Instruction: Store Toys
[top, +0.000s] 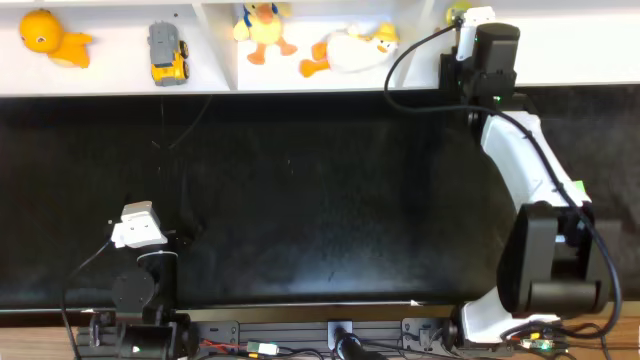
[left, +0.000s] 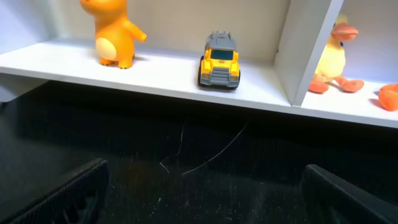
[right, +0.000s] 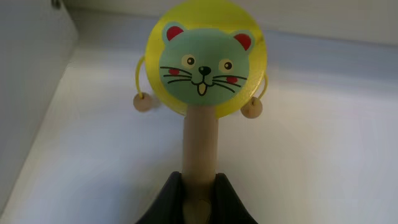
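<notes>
Low at the left, the left gripper (left: 205, 190) hangs over the black worktop (top: 320, 190), its fingers (left: 71, 193) spread wide and holding nothing. Along the white shelf (top: 590, 45) sit an orange animal figure (top: 55, 38), a yellow toy truck (top: 167, 52), a yellow plush duck (top: 262, 28) and a white plush duck (top: 350, 50) lying on its side. In the rightmost compartment the right gripper (right: 199, 186) has its fingers clamped on the pale wooden handle (right: 200, 146) of a rattle drum (right: 205, 62) — a yellow-rimmed disc with a green cat face, red ears and cheeks, and a wooden bead (right: 143, 102) on a cord at each side. Its long axis runs straight out from the fingers — disc end toward the shelf's back wall.
</notes>
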